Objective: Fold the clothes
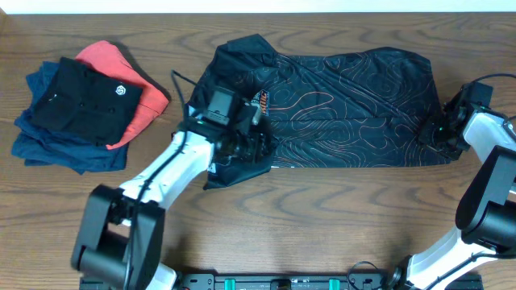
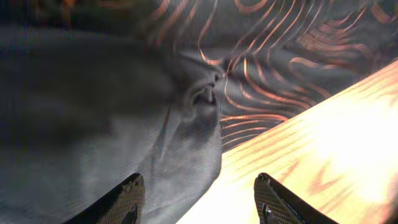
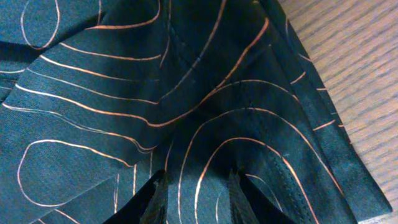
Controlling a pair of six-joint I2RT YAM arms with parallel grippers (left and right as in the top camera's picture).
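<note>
Left gripper (image 2: 199, 208) fingers (image 2: 127, 199) are standing spread wide in the left wrist view. The patterned shirt (image 2: 112, 112) is lying under one finger, its edge running between the two; nothing is being pinched. In the overhead view this gripper (image 1: 251, 147) is sitting at the lower left corner of the patterned shirt (image 1: 347, 105), where cloth is bunching up. The garment is lying mostly flat across the table (image 1: 322, 209), centre to right. Right gripper (image 3: 198, 202) is working at the garment's right edge. Folds are running into the narrow gap between its fingers, but whether they are clamping the cloth: cannot tell. Folded stack is resting well apart at far left: plain black shirt (image 1: 87, 98) on top, coral-red garment (image 1: 133, 76) and navy garments (image 1: 48, 141) beneath.
</note>
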